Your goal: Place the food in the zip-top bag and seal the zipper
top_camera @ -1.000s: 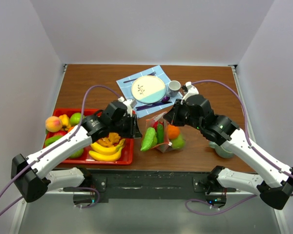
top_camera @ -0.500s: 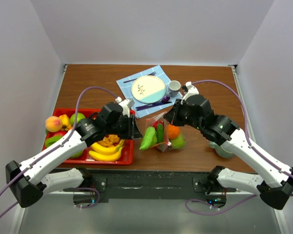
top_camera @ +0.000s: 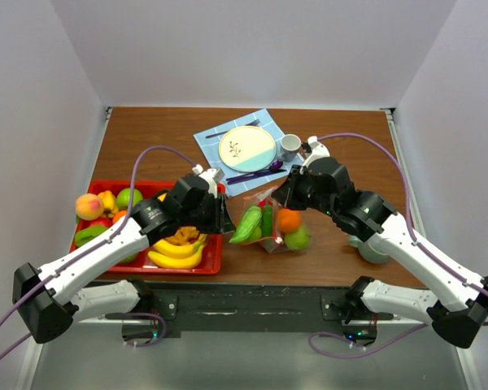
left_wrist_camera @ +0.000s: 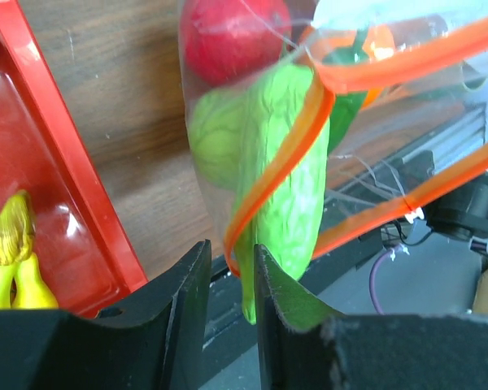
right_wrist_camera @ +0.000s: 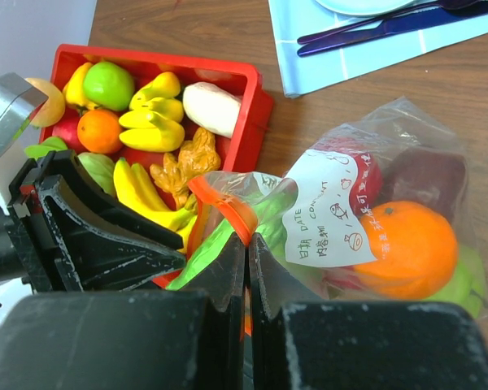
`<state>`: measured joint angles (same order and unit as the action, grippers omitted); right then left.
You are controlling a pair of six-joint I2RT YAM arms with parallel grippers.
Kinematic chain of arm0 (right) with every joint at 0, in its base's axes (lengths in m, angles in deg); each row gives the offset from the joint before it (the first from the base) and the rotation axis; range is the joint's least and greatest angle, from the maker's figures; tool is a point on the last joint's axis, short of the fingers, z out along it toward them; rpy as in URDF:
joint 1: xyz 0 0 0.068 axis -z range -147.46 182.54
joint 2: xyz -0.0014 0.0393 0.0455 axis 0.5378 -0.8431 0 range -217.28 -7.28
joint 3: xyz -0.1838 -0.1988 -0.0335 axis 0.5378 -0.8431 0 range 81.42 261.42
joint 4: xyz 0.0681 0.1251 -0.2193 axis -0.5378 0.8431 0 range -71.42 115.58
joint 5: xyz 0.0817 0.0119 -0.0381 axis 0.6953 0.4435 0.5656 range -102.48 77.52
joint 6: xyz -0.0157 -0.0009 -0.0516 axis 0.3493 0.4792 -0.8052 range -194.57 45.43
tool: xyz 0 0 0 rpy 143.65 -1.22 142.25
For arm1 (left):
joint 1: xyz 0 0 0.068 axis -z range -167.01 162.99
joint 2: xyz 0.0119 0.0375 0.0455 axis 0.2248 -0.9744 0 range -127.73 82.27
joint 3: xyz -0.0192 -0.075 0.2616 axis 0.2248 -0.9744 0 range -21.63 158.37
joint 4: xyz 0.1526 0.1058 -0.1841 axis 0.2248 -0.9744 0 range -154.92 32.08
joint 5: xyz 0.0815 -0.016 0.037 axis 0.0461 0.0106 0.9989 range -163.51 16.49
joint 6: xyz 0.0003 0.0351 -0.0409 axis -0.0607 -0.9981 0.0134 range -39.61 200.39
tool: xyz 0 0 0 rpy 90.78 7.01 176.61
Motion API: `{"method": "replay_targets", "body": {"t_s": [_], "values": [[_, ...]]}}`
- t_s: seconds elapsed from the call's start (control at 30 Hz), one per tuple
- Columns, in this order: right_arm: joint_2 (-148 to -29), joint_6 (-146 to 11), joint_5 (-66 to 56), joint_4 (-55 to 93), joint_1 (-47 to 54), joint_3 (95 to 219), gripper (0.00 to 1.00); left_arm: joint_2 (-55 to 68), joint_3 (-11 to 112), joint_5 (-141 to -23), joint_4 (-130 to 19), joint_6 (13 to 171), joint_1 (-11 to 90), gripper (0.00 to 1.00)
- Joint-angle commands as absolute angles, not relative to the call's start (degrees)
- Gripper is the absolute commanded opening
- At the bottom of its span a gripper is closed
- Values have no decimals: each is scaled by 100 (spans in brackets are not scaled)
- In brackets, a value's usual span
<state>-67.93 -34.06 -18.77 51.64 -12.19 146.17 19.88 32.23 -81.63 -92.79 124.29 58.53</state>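
The clear zip-top bag (top_camera: 272, 231) lies at the table's front middle. It holds a green cucumber (top_camera: 248, 225), an orange (top_camera: 289, 219), a green apple (top_camera: 298, 238) and a red apple (left_wrist_camera: 232, 36). My right gripper (top_camera: 278, 195) is shut on the orange-red zipper (right_wrist_camera: 232, 210) at the bag's mouth and holds it up (right_wrist_camera: 246, 240). My left gripper (top_camera: 228, 218) is at the bag's left edge. Its jaws stand narrowly apart (left_wrist_camera: 228, 252), with a bend of the zipper (left_wrist_camera: 297, 158) and the cucumber's tip (left_wrist_camera: 289, 211) between them. No slider tab shows.
A red tray (top_camera: 146, 269) at the left holds bananas (top_camera: 175, 250), a green apple (top_camera: 126, 196) and other fruit; a peach (top_camera: 88, 206) sits at its left edge. A blue napkin (top_camera: 207, 140) with plate, cup (top_camera: 289, 145) and purple cutlery lies behind. A grey cup (top_camera: 372, 250) stands at the right.
My left arm has barely moved at the bag's left edge. The cucumber end of the bag has risen slightly. The right gripper has held still.
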Motion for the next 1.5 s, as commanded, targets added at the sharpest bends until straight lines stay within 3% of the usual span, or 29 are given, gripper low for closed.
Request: {"method": "replay_targets", "body": {"t_s": [0.0, 0.47, 0.5, 0.53, 0.57, 0.9, 1.03, 1.17, 1.27, 1.33, 1.47], "values": [[-6731, -3353, -1872, 4943, -1255, 14892, 0, 1873, 3277, -7949, -8947, 12372, 5887, 33], [-6740, -3335, -1820, 4943, -1264, 14901, 0, 1600, 3136, -7746, -8561, 12539, 6062, 32], [-6749, -3353, -1828, 4952, -1264, 14901, 0, 1556, 3232, -7773, -8561, 12530, 6097, 28], [-6749, -3361, -1846, 4961, -1255, 14892, 0, 1556, 3303, -7773, -8587, 12513, 6150, 10], [-6749, -3379, -1872, 4987, -1264, 14875, 0, 1556, 3390, -7756, -8622, 12504, 6237, 0], [-7047, -3686, -2188, 5347, -1606, 14935, 0, 933, 5376, -7763, -9228, 12301, 6055, 0], [-7206, -4151, -3091, 6145, -1441, 15751, 0, 721, 5071, -8036, -8992, 12433, 5948, 0], [-7452, -4442, -2584, 6437, -517, 16289, 0, 1018, 4824, -8019, -8912, 12548, 5983, 0], [-7365, -4241, -1938, 6105, -691, 16098, 0, 924, 5340, -8026, -9131, 12407, 5572, 0], [-7329, -4048, -2195, 5980, -1060, 15825, 0, 748, 5578, -8448, -9035, 12364, 5044, 0], [-7329, -4099, -2556, 6164, -1125, 15832, 0, 685, 5450, -8564, -8886, 12424, 5305, 0]]}}
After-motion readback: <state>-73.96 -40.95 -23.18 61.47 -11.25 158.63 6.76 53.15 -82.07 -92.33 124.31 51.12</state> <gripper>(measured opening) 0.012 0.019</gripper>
